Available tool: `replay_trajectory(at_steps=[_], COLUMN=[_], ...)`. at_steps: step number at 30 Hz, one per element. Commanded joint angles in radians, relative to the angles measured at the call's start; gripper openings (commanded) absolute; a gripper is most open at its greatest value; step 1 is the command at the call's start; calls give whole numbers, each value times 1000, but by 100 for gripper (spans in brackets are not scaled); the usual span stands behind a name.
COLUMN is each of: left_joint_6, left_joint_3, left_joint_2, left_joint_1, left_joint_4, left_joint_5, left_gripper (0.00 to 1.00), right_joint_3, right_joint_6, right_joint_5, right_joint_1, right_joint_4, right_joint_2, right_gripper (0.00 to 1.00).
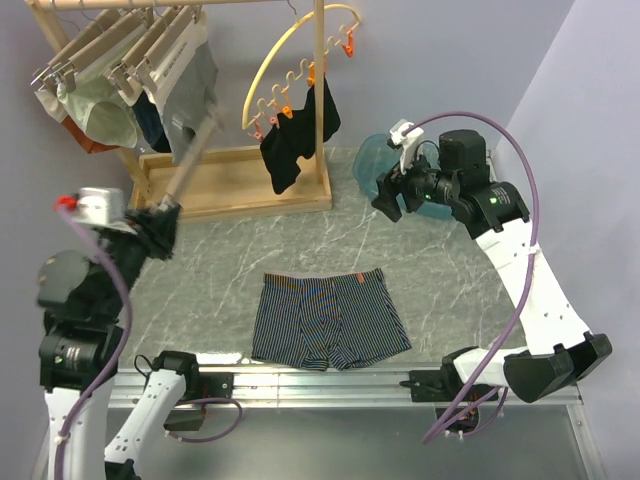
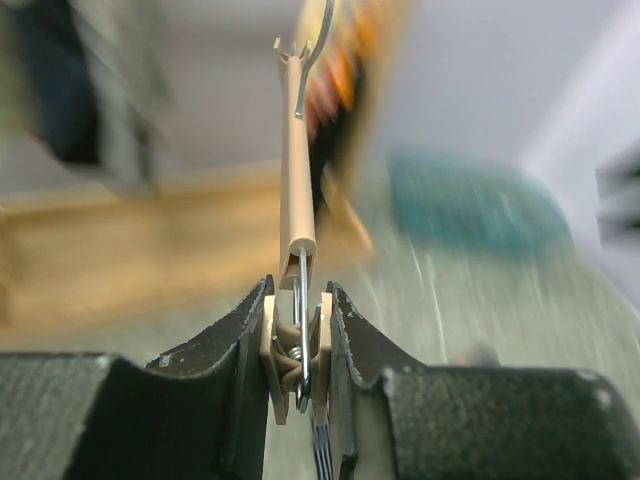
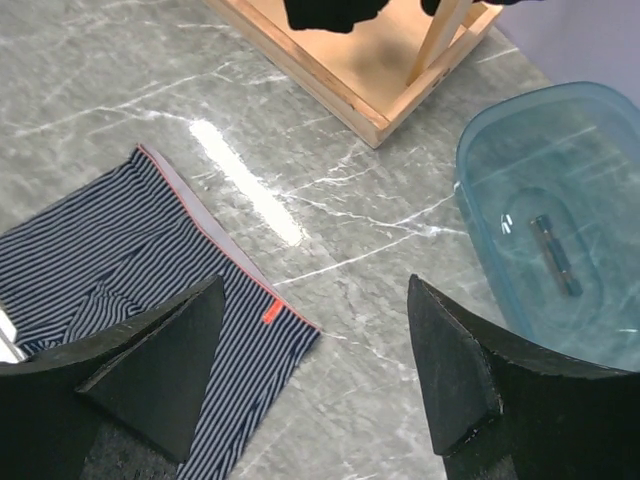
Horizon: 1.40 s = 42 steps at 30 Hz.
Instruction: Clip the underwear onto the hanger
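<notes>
Left hand [image 2: 298,335] pinches the hanger [image 2: 296,150] — right hand [image 3: 315,295] spread; blue tub [image 3: 470,190] holds a small rod [image 3: 553,255].

A wooden rack [image 1: 240,190] stands at the back of the grey marble table [image 1: 300,240]. A yellow curved hanger [image 1: 262,75] with orange pegs [image 1: 347,42] hangs on it and holds a black garment [image 1: 295,140]. Grey briefs [image 1: 190,85] hang on the rack's left side. A blue see-through tub [image 3: 475,215] sits near the rack with 1 small dark stick [image 3: 553,255] inside.

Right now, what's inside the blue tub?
One small dark stick-like thing lies on the bottom of the blue tub. Its near corner is hidden behind the right pincer, and its far side runs out of view.
</notes>
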Motion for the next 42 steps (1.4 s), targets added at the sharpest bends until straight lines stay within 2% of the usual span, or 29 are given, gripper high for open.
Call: replay_trajectory(at_steps=[1,3,6,9,11,14,16,17,22,29,42], left_joint_6=[46,100,164,190,114,-73,-215,-247,-317,-514,-595], left_joint_3=[-61,-87,-115,-182,-279,-394,-458,-466,-431,-529,-590], left_joint_2=[-24,-47,-35,11,49,135,184,210,446,512,542], left_joint_1=[1,1,1,1,1,0,-5,-8,-39,-62,-69], left_joint_4=[-156,-202,-281,-306,-255,-36,198,260,398,723,853], left_joint_5=[310,497,657,738,758,850,834,822,840,886,956], left_gripper=[0,0,0,0,0,0,0,0,0,0,0], right_joint_3=[35,6,-56,-119,-165,-192,-220,-228,-295,-317,-347], right_joint_6=[-51,-64,-109,-140,-146,-158,-172,-179,-236,-278,-456], right_joint_5=[38,52,65,90,110,139,166,180,231,196,98], right_joint_1=[19,26,43,77,98,152,192,204,276,351,376], right_joint_4=[41,47,58,67,104,133,159,164,240,346,343], right_joint_2=[-12,-29,-59,-85,-107,-113,-113,-112,-98,-20,53], right_gripper=[80,80,80,80,80,80,80,80,79,79,79])
